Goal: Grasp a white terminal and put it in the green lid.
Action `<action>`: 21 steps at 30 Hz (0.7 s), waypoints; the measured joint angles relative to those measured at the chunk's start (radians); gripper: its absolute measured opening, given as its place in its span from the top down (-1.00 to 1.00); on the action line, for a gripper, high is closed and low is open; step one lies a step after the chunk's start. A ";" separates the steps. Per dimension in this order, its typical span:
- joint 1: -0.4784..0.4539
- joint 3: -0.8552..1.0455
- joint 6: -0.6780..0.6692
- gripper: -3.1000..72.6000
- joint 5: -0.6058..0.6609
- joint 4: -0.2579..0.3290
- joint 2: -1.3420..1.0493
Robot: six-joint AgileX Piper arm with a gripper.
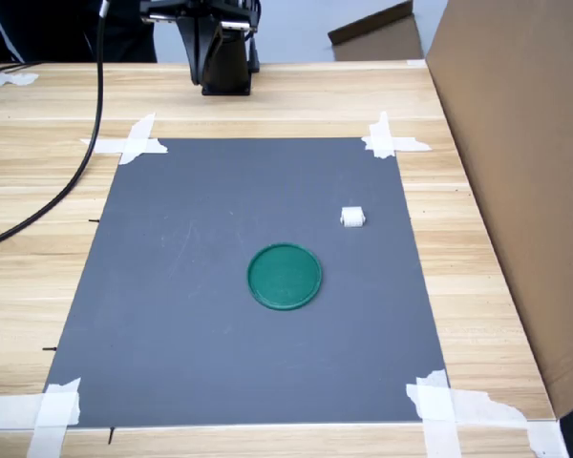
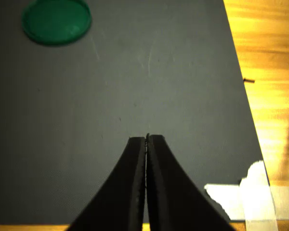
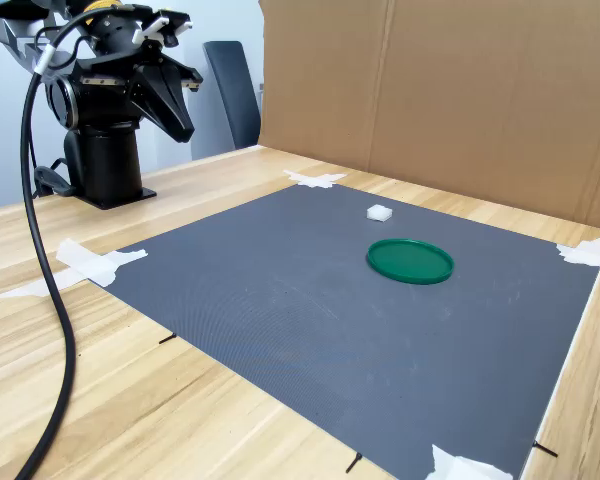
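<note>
A tiny white terminal (image 1: 352,218) lies on the grey mat (image 1: 172,305), a short way from the round green lid (image 1: 285,277) and apart from it. Both show again in the second exterior view, the white terminal (image 3: 379,212) beyond the green lid (image 3: 410,261). My gripper (image 3: 184,128) hangs high near the arm's black base (image 3: 105,165), off the mat's far corner and far from both things. In the wrist view my gripper (image 2: 147,139) is shut with nothing between its fingers, and the green lid (image 2: 56,21) sits at the picture's corner. The terminal does not show in the wrist view.
White tape strips (image 1: 136,141) hold the mat's corners to the wooden table (image 1: 29,258). A cardboard wall (image 1: 525,162) stands along the first exterior view's right. A black cable (image 1: 84,162) trails over the table at the first exterior view's left.
</note>
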 joint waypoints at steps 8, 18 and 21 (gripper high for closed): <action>0.000 -0.301 -0.045 0.99 0.058 0.033 0.287; 0.000 -0.640 -0.111 0.99 0.353 0.041 0.533; 0.000 -0.729 -0.332 0.98 0.478 0.151 0.678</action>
